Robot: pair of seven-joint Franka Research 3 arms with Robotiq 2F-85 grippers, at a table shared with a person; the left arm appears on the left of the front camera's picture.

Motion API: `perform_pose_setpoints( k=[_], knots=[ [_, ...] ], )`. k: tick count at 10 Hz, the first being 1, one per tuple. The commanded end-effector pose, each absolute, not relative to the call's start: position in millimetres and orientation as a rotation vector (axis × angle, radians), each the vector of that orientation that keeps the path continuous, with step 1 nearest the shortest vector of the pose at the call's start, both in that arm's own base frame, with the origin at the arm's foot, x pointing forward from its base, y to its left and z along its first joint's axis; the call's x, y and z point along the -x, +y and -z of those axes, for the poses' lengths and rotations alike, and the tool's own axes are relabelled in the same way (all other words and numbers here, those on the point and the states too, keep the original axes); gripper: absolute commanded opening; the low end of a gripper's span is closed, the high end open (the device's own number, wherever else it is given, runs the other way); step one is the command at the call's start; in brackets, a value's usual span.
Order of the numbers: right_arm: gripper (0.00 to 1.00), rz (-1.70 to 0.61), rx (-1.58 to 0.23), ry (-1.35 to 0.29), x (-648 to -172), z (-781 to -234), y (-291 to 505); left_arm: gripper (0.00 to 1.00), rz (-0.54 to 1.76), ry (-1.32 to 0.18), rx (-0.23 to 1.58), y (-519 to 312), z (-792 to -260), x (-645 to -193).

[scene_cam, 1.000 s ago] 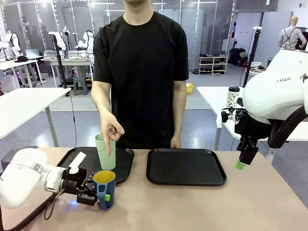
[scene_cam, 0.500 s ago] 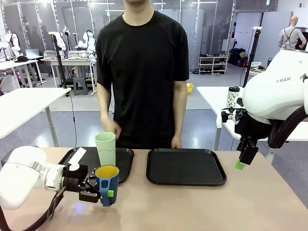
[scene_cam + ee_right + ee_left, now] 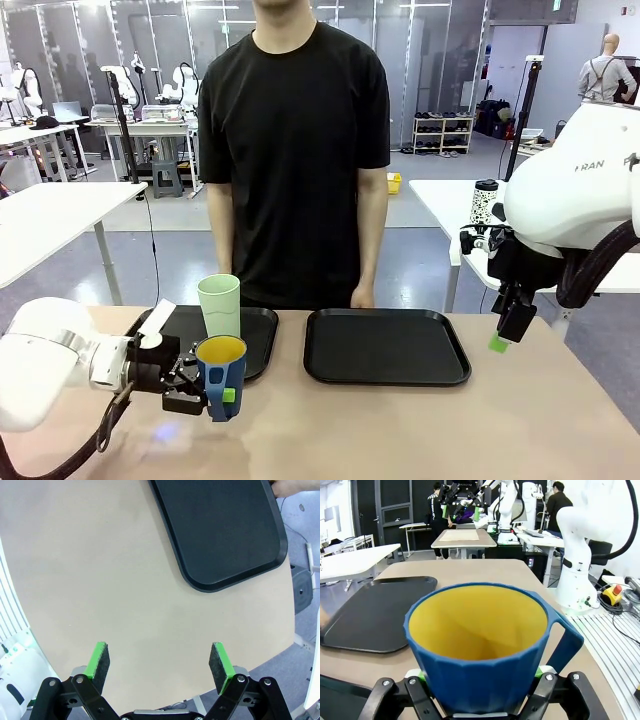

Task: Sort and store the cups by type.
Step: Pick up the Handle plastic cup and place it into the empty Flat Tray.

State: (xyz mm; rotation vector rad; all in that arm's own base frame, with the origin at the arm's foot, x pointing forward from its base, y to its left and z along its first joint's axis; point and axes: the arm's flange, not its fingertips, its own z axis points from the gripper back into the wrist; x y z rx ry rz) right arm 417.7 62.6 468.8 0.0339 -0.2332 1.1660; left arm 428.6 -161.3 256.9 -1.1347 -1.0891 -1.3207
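Busy lab behind, tan table (image 3: 400, 430) up front with two black trays: right tray (image 3: 386, 346) bare, left tray (image 3: 255, 335) holding the pale green tumbler (image 3: 220, 306). Left gripper (image 3: 205, 388) is clamped on the blue mug (image 3: 222, 374), lifted just near of that tray. Right gripper (image 3: 158, 662) hangs wide open, gripping nothing

The mug (image 3: 221, 378) is dark blue with a yellow inside, the tumbler (image 3: 220, 310) pale green. Both trays (image 3: 386, 346) are black on a beige surface (image 3: 400, 430); the person's shirt (image 3: 294, 150) is black too.
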Motion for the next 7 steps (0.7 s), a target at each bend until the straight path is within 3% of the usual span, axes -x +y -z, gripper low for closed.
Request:
perform_pose_setpoints(
  k=[1,2,3,7],
  knots=[
    [1.00,-1.159,-0.038,-0.233,-417,-470,63,0.47,1.322,-1.088,1.138,-163,-254,-428],
    [1.00,-1.159,-0.038,-0.233,-417,-470,63,0.47,1.322,-1.088,1.138,-163,-254,-428],
    [1.00,-1.159,-0.038,-0.233,-417,-470,63,0.71,1.318,-1.086,1.137,-161,-255,-428],
    [1.00,-1.159,-0.038,-0.233,-417,-470,63,0.71,1.297,-1.159,1.164,-214,-254,-427]
  ],
)
